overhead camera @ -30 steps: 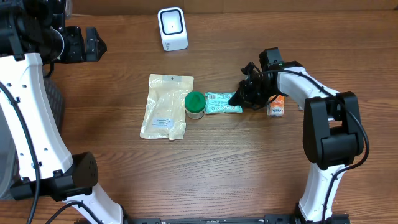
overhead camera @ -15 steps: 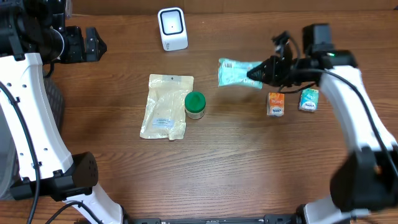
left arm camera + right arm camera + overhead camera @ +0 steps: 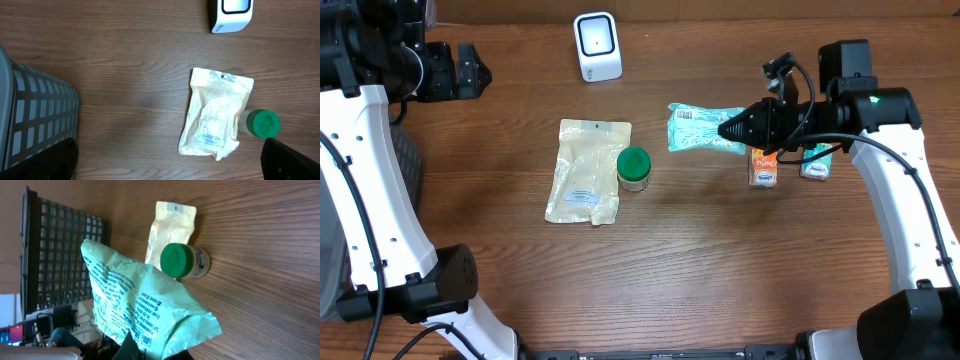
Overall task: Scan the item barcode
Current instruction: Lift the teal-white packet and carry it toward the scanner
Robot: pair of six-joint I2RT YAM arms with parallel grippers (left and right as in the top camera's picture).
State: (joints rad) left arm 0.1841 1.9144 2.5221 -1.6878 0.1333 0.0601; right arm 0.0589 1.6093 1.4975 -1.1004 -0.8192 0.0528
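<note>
Wooden table (image 3: 650,270) filled the overhead view; the green packet (image 3: 695,128) hung above it right of centre, pinched at its end by the clenched right gripper (image 3: 728,130), well apart from the scanner (image 3: 597,46) at top centre; it looked light, soft and crinkly, best held by that crimped end; the left gripper (image 3: 472,72) stood spread wide, empty, upper left; the packet's print was too small to read.

Dense print on green packet (image 3: 140,300), none legible

Scanner (image 3: 231,15) top cropped; basket (image 3: 35,120) cut by edge.
</note>
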